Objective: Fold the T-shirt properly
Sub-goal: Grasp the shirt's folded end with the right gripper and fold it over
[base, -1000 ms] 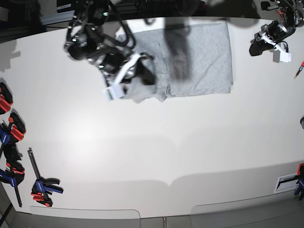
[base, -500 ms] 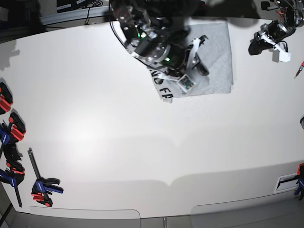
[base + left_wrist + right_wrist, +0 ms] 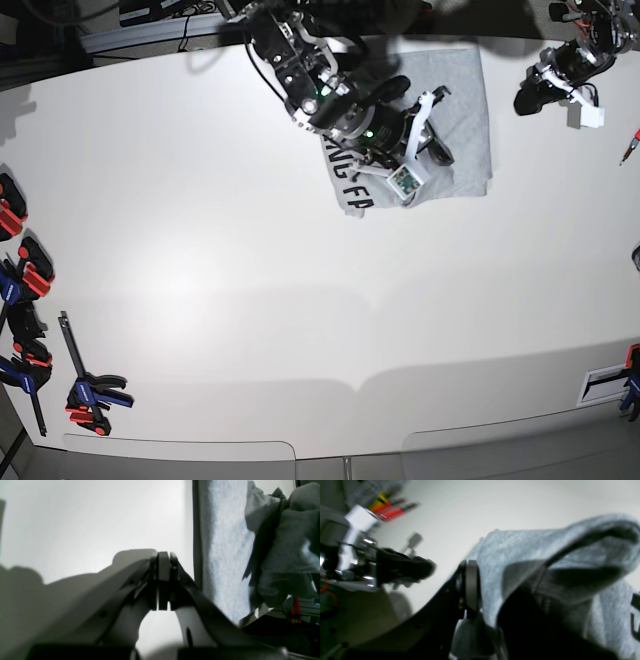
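Far edge of table: the light heather-grey cotton T-shirt (image 3: 462, 120) lies partly flat on the pale matte table (image 3: 200, 280) at its far side, one layer lifted and carried across the flat part, black block lettering showing on the turned-over underside.
Right gripper: the right gripper (image 3: 435, 115) hangs over the shirt, its dark jaws nearly together with a bunch of grey fabric pinched between them; it appears to hold the raised fold.
Left gripper: the left gripper (image 3: 163, 580) has its jaws pressed fully together with nothing between them, parked off the cloth near the table's far right corner in the base view.
Handling: the shirt looks light, soft and limp; it sags and creases wherever unsupported, so a lifted layer will probably drape rather than keep a straight edge. It seems neither fragile nor slippery on this surface.
Where to grip: a thin pinch at a hem, corner or fold edge seems best, taking one layer only; gripping mid-panel would likely drag the layers below.
Left wrist view only: the flat shirt's straight edge against bare table, and the raised cloth hanging in a crumpled lump (image 3: 282, 542).
Right wrist view only: the fabric draped over the jaw, and the other arm's dark gripper beyond it.
Base view only: the whole layout, with the blue and red clamps (image 3: 95, 392) well apart at the near left.
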